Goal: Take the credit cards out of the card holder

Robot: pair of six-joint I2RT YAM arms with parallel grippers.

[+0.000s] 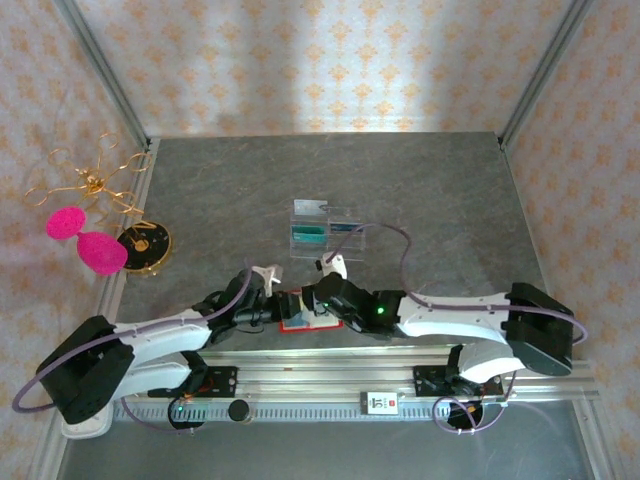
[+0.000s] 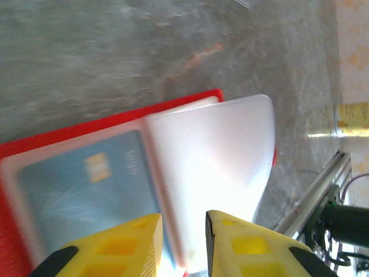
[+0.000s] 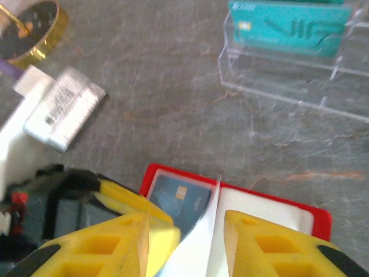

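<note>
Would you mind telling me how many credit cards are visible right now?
3. A teal card and a dark blue card stand in the clear tray, and a blue card lies inside the open red wallet. Others may be hidden in either.

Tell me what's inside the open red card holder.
A blue card lies under a clear sleeve on one side. The whitish flap beside it hides whatever sits behind it, so whether there are further cards cannot be told.

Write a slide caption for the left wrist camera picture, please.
Left gripper, jaws apart, over the open red card holder, a blue credit card showing through its clear pocket.
</note>
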